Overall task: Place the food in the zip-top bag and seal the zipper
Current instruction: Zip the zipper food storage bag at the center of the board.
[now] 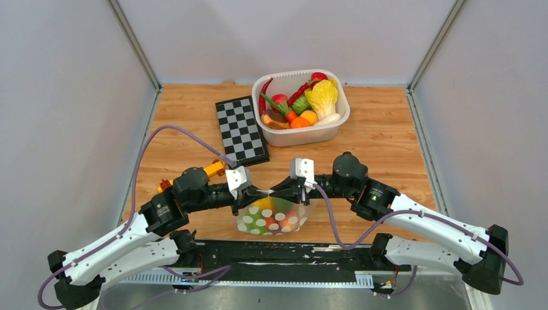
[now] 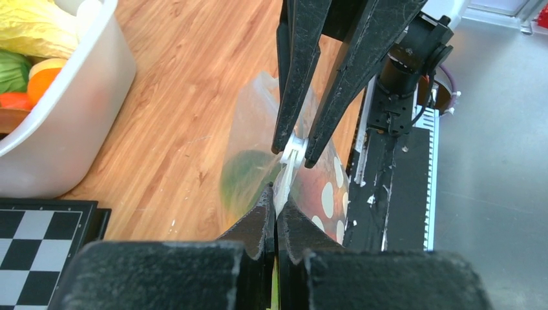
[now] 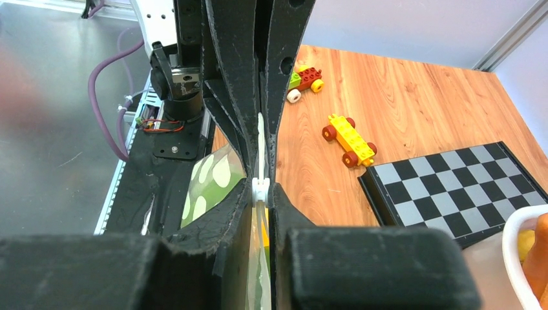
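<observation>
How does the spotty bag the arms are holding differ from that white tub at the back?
The dotted bag is clear and soft; the tub is white and rigid. The bag is pinched at its top edge between the left tool and right tool; the tub stands untouched on the table beside the chessboard. Both hold toy food, the tub far more.

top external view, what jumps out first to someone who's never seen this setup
At the near middle of the table, the left tool and right tool meet, both pinching the zipper of the dotted zip-top bag, which already holds colourful toy food. Behind them, a white tub heaped with more toy produce sits at the far edge, a chessboard just left of it.
</observation>
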Available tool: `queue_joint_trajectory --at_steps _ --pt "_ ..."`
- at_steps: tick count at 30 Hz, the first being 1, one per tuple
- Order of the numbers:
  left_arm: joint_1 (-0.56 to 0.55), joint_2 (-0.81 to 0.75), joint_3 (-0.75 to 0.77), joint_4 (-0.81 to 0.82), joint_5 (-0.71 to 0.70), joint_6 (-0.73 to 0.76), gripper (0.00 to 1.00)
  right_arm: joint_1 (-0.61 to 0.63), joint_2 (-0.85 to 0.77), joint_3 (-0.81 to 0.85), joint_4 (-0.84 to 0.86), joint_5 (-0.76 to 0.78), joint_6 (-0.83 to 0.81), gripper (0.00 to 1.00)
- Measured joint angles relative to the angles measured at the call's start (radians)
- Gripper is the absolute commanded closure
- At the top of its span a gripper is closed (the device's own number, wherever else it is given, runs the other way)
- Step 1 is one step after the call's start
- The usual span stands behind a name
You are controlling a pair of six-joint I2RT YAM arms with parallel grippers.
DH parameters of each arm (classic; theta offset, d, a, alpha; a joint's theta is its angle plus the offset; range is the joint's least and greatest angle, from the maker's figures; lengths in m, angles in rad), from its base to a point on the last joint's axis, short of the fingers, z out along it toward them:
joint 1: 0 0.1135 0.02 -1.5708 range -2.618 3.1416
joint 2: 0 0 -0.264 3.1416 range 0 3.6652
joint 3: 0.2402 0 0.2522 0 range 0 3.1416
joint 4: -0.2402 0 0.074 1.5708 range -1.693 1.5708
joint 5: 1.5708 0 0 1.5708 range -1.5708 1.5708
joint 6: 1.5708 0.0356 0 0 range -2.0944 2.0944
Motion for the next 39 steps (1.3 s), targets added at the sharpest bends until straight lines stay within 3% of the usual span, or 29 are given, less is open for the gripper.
queue_joint_trajectory --at_steps 39 --pt "-0.001 -0.096 -0.019 -0.014 -0.163 -0.022 1.00 0.000 -0.146 -0.092 -0.135 0.175 -0.082 0.99"
